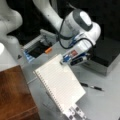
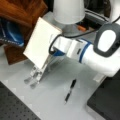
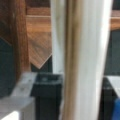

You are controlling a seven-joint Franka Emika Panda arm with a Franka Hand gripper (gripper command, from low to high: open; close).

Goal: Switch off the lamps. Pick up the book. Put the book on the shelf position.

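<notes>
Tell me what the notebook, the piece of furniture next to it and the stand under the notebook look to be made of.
The notebook looks like white lined paper on a wire spiral along one edge. The furniture looks like reddish-brown wood with visible grain and a slight sheen. The stand looks like silvery-white metal or opaque plastic, with slots cut in it. The gripper sits at the notebook's top edge.

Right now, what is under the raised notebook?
Under the notebook, held tilted at its upper edge by the tool, a silvery-white slotted stand shows on the grey table. The pen lies beside it, not under. The table directly behind the pages is hidden.
</notes>
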